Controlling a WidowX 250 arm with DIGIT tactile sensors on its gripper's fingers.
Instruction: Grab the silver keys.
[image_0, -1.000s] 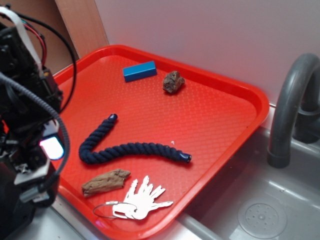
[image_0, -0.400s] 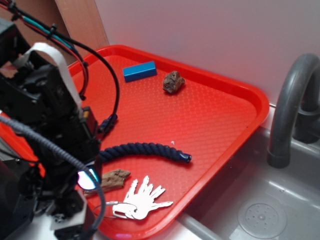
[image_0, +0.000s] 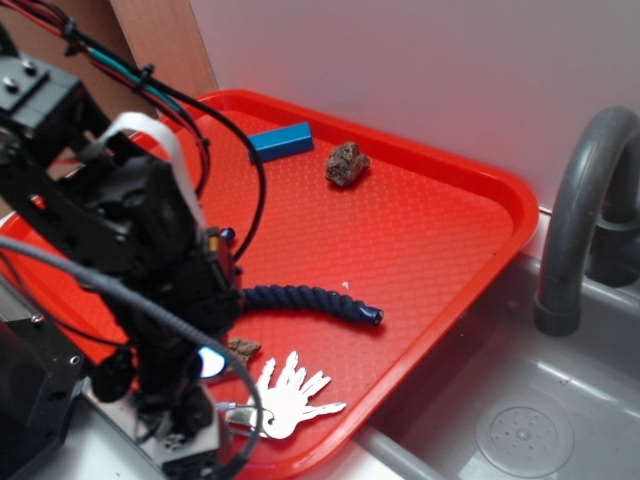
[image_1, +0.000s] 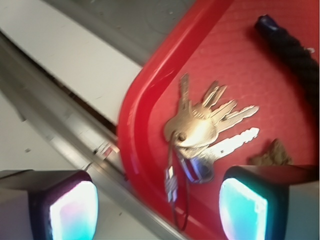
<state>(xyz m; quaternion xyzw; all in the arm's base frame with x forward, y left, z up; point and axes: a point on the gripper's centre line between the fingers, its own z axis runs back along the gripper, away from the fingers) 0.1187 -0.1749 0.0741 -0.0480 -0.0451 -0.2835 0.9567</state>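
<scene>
The silver keys (image_1: 207, 125) lie fanned out flat on the red tray (image_0: 440, 260), close to its near rim. The gripper (image_1: 157, 212) hangs just above them with its two glowing fingers (image_1: 247, 205) spread wide apart, holding nothing. A dark blue rope (image_0: 310, 300) lies mid-tray. A blue block (image_0: 280, 141) and a brown lump (image_0: 346, 163) sit near the far edge.

1. The black arm (image_0: 110, 230) reaches in from the left, with its wrist bent downward.
2. Loose cables (image_0: 200, 130) loop over its top and side.
3. The gripper (image_1: 160, 207) points down, its two fingers spread wide apart.
4. Both finger pads (image_1: 74, 210) glow pale cyan.
5. Nothing is held between them.
</scene>
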